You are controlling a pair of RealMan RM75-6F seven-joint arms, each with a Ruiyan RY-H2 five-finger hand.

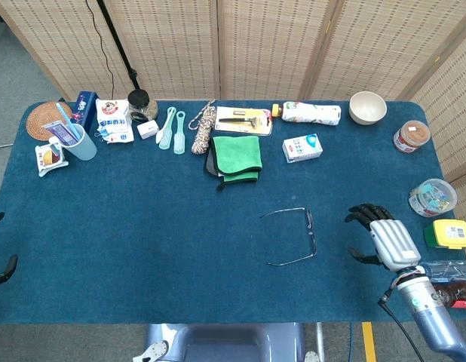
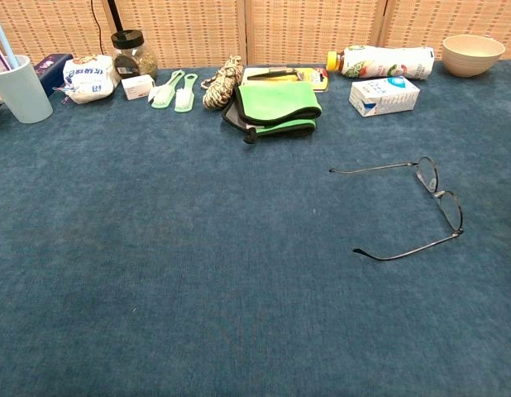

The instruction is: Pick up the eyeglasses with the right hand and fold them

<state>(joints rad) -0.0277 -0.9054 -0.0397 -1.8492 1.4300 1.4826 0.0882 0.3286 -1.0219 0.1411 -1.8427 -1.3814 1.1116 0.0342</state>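
one eyeglasses (image 1: 297,235), two brushes (image 1: 173,129)
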